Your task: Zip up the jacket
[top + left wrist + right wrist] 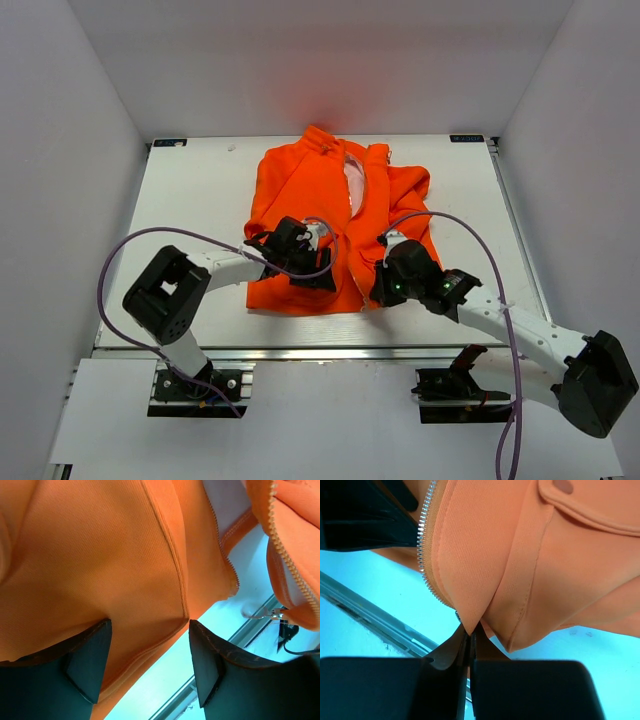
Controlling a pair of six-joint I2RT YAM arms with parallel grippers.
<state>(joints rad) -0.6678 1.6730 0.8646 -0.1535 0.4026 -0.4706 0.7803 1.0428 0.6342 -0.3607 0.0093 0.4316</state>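
Observation:
The orange jacket (300, 190) lies flat on the table, collar at the far end, front open with pale lining (355, 185) showing. My left gripper (316, 272) is open over the left panel's lower hem (125, 650), its fingers (90, 665) either side of the hem near the zipper edge (221, 537). My right gripper (381, 286) is shut on the bottom corner of the right panel (470, 615), right beside the zipper teeth (424, 545). That corner is bunched and lifted a little. A flap pocket with a snap (563, 486) shows above it.
The white table (200, 200) is boxed in by pale walls on three sides. A metal rail (300, 350) runs along its near edge just below the jacket hem. Purple cables (130, 250) loop over both arms.

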